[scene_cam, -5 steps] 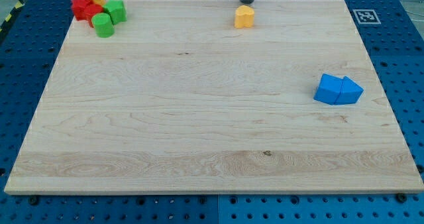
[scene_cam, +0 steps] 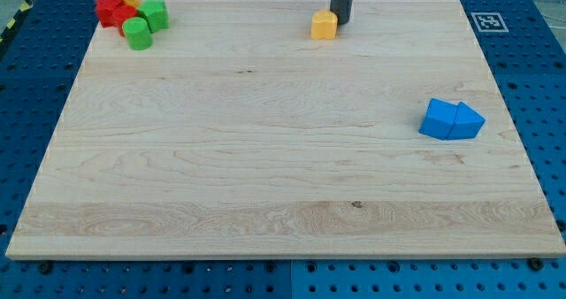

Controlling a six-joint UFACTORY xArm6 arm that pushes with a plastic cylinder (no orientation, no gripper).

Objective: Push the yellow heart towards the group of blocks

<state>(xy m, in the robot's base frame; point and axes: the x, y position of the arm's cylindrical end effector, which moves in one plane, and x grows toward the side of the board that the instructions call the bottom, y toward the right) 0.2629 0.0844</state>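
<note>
Yellow heart (scene_cam: 325, 25) sits near table (scene_cam: 265, 157) top edge, well right of the red/green/yellow block group (scene_cam: 131, 14), my tip (scene_cam: 341, 22) touching heart's right side, no jaws on rod; push barely begun, most travel left.

A pale wooden board (scene_cam: 283, 157) fills nearly the whole view, its grain running left to right. Beneath it lies a blue perforated base (scene_cam: 544, 87), dotted with rows of holes. A black-and-white square marker (scene_cam: 486, 21) sits at the board's top right corner. Lighting is even.
</note>
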